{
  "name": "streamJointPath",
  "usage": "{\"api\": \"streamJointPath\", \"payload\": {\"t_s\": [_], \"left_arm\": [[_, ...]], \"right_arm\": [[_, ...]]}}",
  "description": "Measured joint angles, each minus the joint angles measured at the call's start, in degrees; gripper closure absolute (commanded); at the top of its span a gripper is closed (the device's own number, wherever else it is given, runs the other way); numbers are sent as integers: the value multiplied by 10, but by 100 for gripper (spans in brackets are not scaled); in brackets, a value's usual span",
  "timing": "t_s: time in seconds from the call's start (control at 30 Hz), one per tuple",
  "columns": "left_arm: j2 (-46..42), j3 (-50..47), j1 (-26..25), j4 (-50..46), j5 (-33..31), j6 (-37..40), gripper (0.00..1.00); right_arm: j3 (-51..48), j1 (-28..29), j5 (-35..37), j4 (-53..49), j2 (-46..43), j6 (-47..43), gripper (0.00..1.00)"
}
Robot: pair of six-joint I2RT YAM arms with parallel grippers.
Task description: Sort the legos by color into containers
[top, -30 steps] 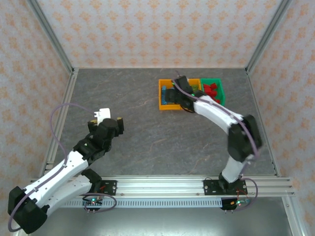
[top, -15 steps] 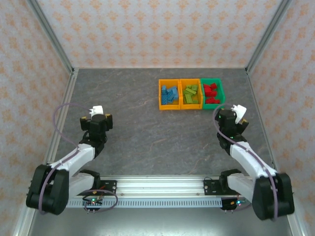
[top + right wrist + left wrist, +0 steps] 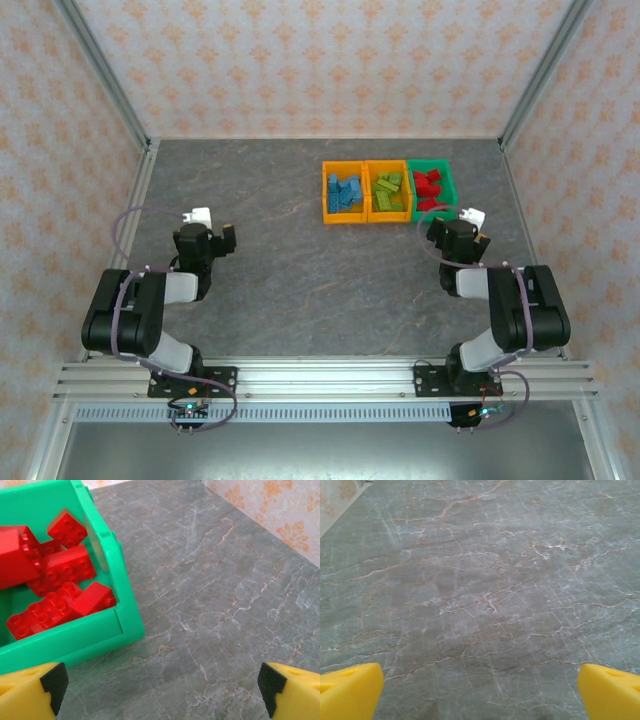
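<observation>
Drawn back from the containers (image 3: pixel 326 190) and folded low since a second ago. Left tool (image 3: pixel 203 228) at 9 o'clock, right tool (image 3: pixel 462 226) at 3, both spread wide, holding nothing. Legos (image 3: pixel 346 192) lying sorted by colour inside, at 1 o'clock on the desk (image 3: pixel 300 270). Seemingly finished; only parking left.

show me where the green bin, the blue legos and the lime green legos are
green bin (image 3: pixel 75 642), right wrist view, near wall
blue legos (image 3: pixel 345 192), top external view, middle of pile
lime green legos (image 3: pixel 388 190), top external view, middle of pile
</observation>
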Motion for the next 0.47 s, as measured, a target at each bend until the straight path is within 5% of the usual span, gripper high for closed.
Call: {"api": "streamJointPath", "payload": {"t_s": [0.47], "left_arm": [[0,7,-6,6,8,0,0]], "right_arm": [[0,1,-40,16,0,-24,1]]}}
